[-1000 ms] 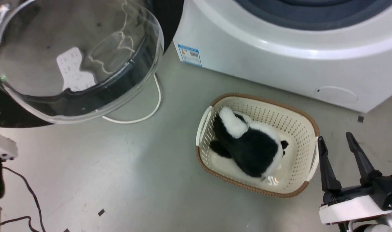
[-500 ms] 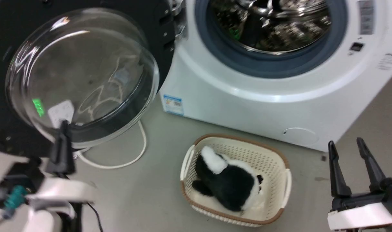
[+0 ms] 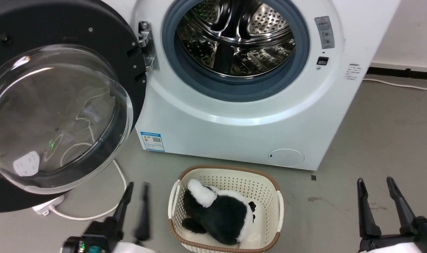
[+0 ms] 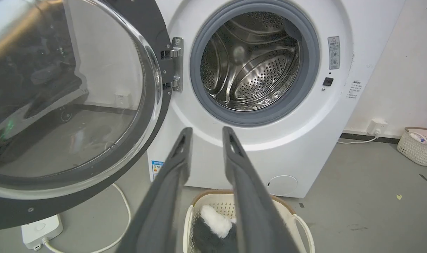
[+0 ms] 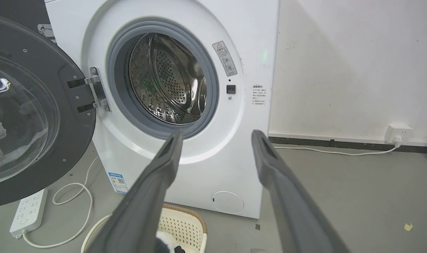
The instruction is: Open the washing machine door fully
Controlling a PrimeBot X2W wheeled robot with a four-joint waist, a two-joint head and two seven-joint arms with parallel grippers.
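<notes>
The washing machine door (image 3: 94, 38), a glossy black disc with a bulging clear glass bowl (image 3: 55, 116), hangs from its hinge (image 3: 145, 45) and is swung wide to the left of the machine. The steel drum (image 3: 234, 38) lies exposed. My left gripper (image 3: 138, 185) is low, below and right of the door, apart from it, open with a narrow gap and nothing in it. My right gripper (image 3: 375, 181) stands open at the lower right, far from the door. In the wrist views the left gripper (image 4: 207, 130) and right gripper (image 5: 217, 133) point at the machine front, with the door (image 4: 59, 105) (image 5: 24, 116) to their left.
A cream basket (image 3: 231, 169) holding a black-and-white plush toy (image 3: 220, 214) stands on the floor before the machine, between my grippers. A white power strip (image 3: 46, 207) and its cable lie under the door. A small round white flap (image 3: 286, 157) sits low on the front panel.
The head camera has tilted up, bringing the drum and the whole door into view. My left gripper has shifted from under the door to beside the basket. The right gripper has risen and turned.
</notes>
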